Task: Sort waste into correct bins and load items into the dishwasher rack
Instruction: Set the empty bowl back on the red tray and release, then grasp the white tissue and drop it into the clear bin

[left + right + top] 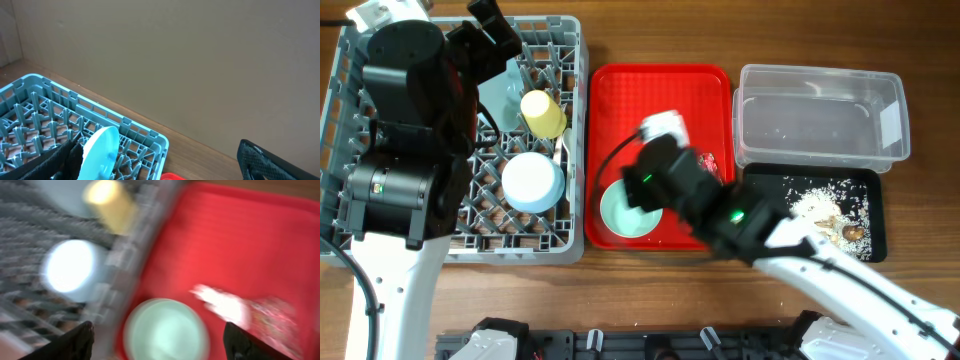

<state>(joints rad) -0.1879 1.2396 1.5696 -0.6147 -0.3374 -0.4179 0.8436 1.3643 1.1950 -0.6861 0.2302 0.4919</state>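
Stock as I read it from my station:

1. Dishwasher rack (pixel 570 215): left of the table, under my left arm.
2. Plate (pixel 100 150): in the rack's far part, propped on its rim between the pegs, its face leaning and not flat.
3. Yellow cup (pixel 543 113): in the rack just beside the plate. Its long axis slants from upper left to lower right in the overhead view, with the round end to the upper left.
4. Racked bowl (pixel 532 180): on the pegs nearer me than the cup, with a round face upward. I cannot tell whether that is mouth or base.
5. Second bowl (pixel 620 212): mouth up on the red tray (pixel 705 90), in its near left corner.
6. Tissue (pixel 665 125): on the red tray, beyond the second bowl.
7. Snack wrapper (pixel 272 320): just beside the tissue, badly blurred.
8. Clear tub (pixel 820 115): far right.
9. Black tray (pixel 873 205): in front of the tub, holding rice scraps (pixel 815 203) and brown scraps (pixel 855 232).
10. Left gripper (pixel 159 147): above the rack's far edge, fingers spread wide, holding nothing.
11. Right gripper (pixel 157 327): over the red tray, fingers wide apart above the second bowl.
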